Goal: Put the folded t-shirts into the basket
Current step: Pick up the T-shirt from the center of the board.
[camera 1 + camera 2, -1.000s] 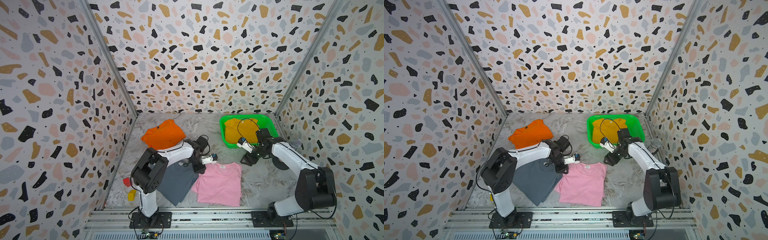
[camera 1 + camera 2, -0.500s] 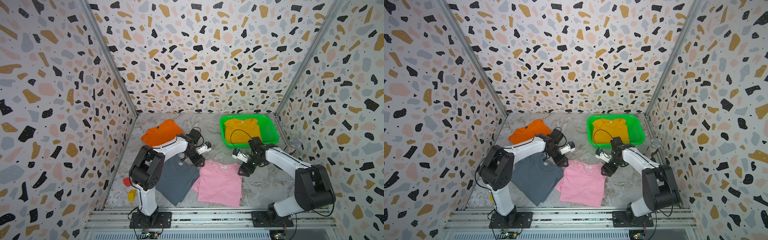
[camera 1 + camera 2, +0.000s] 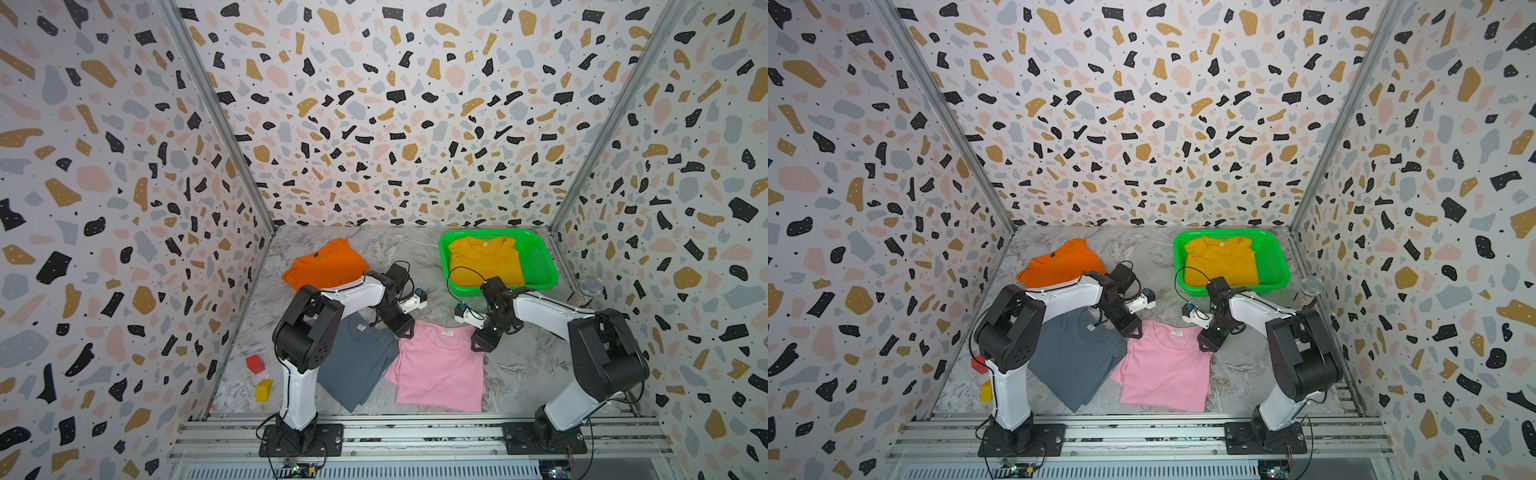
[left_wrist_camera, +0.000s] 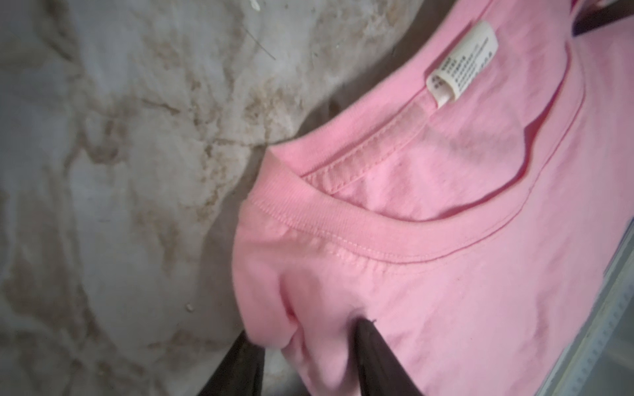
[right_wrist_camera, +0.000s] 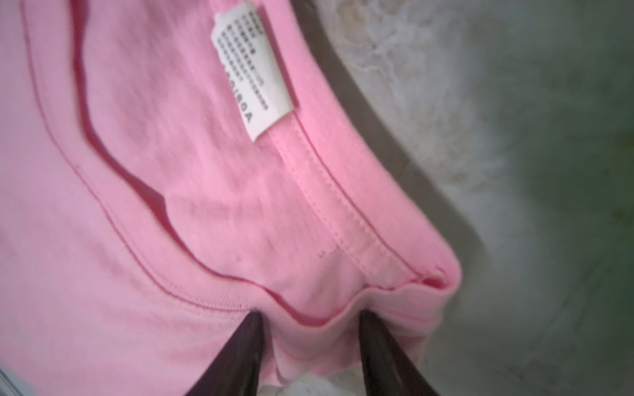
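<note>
The pink t-shirt (image 3: pixel 440 365) lies flat at the front middle of the table, collar towards the back. My left gripper (image 3: pixel 405 332) is down on its collar-side left corner, and in the left wrist view a fold of pink cloth (image 4: pixel 446 240) is pinched in my left gripper (image 4: pixel 307 332). My right gripper (image 3: pixel 478 345) sits on the right corner, and my right gripper (image 5: pixel 312 313) is likewise shut on a bunched fold. The mustard t-shirt (image 3: pixel 484 262) lies in the green basket (image 3: pixel 540 257). The orange t-shirt (image 3: pixel 328 264) and the grey t-shirt (image 3: pixel 357 365) lie at the left.
A red cube (image 3: pixel 255 363) and a yellow block (image 3: pixel 264 390) lie near the front left wall. A silver microphone-like object (image 3: pixel 588 289) stands by the right wall beside the basket. The grey shirt's edge touches the pink one.
The right gripper came forward from the basket to the pink shirt's right corner. The left gripper shifted onto its left corner. Both narrowed onto the cloth.
</note>
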`<state>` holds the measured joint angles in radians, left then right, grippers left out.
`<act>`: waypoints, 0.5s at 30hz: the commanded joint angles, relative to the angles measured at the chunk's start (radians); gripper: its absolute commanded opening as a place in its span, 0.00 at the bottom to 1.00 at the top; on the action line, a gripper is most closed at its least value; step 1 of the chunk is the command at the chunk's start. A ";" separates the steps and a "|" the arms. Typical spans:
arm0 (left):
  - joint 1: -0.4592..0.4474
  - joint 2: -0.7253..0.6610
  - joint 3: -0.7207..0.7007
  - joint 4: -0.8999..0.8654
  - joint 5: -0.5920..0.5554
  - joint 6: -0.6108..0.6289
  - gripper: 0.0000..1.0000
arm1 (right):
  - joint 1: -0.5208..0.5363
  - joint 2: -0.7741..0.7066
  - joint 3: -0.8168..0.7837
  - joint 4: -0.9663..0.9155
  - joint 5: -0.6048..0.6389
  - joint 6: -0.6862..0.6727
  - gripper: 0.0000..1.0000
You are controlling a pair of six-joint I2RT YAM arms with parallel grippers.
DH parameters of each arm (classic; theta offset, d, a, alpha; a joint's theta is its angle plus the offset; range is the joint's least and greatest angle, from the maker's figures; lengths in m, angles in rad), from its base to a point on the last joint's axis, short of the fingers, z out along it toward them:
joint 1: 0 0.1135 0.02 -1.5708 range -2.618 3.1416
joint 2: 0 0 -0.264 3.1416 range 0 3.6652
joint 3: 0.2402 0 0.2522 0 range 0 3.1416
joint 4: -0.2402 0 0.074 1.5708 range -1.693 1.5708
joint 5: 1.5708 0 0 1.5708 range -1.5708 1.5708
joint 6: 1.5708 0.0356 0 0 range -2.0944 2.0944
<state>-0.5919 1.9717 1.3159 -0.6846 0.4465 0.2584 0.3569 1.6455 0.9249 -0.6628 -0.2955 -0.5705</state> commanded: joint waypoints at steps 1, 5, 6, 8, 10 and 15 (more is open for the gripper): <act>-0.007 0.038 -0.025 -0.006 0.065 -0.048 0.30 | 0.008 0.026 0.005 -0.026 -0.008 0.019 0.31; -0.005 0.041 -0.042 0.051 0.102 -0.079 0.10 | 0.008 0.011 0.013 -0.015 -0.007 0.023 0.07; -0.002 0.030 -0.048 0.069 0.112 -0.085 0.05 | 0.007 -0.005 0.008 -0.007 -0.002 0.023 0.04; 0.006 -0.002 -0.058 0.104 0.132 -0.091 0.00 | 0.004 -0.047 -0.007 0.017 0.014 0.025 0.00; 0.019 -0.039 -0.067 0.139 0.159 -0.100 0.00 | -0.005 -0.101 -0.019 0.041 0.026 0.028 0.00; 0.049 -0.107 -0.045 0.171 0.254 -0.110 0.00 | -0.033 -0.256 -0.056 0.097 0.028 0.035 0.00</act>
<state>-0.5549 1.9255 1.2537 -0.5652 0.6102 0.1619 0.3378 1.4788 0.8799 -0.6144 -0.2790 -0.5426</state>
